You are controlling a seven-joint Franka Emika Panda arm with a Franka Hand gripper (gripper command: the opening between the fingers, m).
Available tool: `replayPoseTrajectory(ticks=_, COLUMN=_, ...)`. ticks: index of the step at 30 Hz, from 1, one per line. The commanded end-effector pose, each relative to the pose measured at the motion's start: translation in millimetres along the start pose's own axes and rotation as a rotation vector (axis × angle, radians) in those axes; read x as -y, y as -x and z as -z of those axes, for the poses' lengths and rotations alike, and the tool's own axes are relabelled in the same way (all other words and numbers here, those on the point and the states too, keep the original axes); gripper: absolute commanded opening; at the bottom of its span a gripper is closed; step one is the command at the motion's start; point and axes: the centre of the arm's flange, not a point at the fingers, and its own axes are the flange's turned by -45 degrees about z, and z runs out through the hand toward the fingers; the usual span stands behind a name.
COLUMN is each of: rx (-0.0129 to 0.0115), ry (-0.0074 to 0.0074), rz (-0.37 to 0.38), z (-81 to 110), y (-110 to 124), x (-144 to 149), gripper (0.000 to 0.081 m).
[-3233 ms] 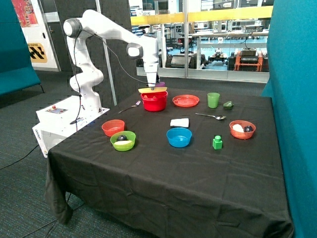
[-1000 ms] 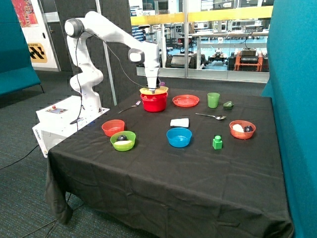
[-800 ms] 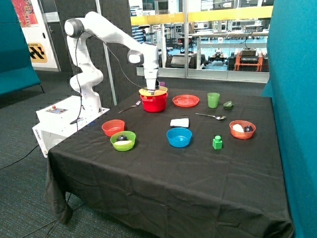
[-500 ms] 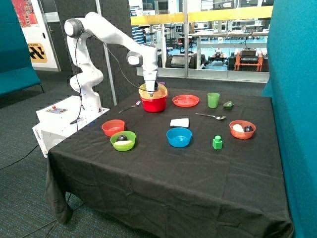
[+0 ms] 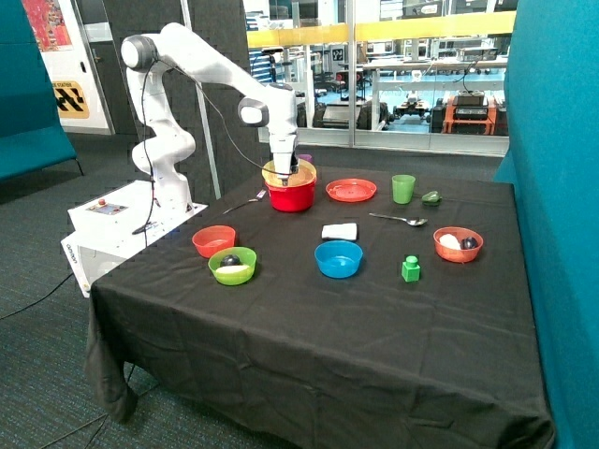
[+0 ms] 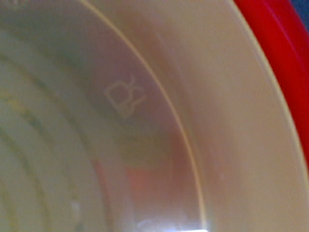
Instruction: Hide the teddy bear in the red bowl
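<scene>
Black cloth covers your table (image 5: 309, 346); teal partitions and glazed lab windows sit behind. Outside view: your gripper (image 5: 282, 172) hangs at the red bowl (image 5: 292, 195), near the far edge beside the orange-red plate (image 5: 351, 190). A yellowish plate (image 5: 288, 171) lies tilted in the bowl's mouth. Finger state: can't tell. Teddy bear isn't visible. Wrist view: the yellowish plate's ridged underside fills the frame, with the bright red rolled rim along one edge.

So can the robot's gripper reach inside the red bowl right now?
Probably not. A yellow plate lies over the red bowl like a lid, right under the gripper, and it blocks the way in.
</scene>
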Motion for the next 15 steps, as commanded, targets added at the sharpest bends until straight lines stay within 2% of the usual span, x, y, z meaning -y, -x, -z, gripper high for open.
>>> replayPoseTrajectory(ticks=1, rx=0.0000, ry=-0.0003, rz=-0.004, z=-1.9, y=3.2, x=-4.2, gripper=0.0745)
replayPoseTrajectory(ticks=15, rx=0.0000, ry=-0.0003, rz=-0.054, z=24.4, y=15.5, x=-34.7, gripper=0.0691)
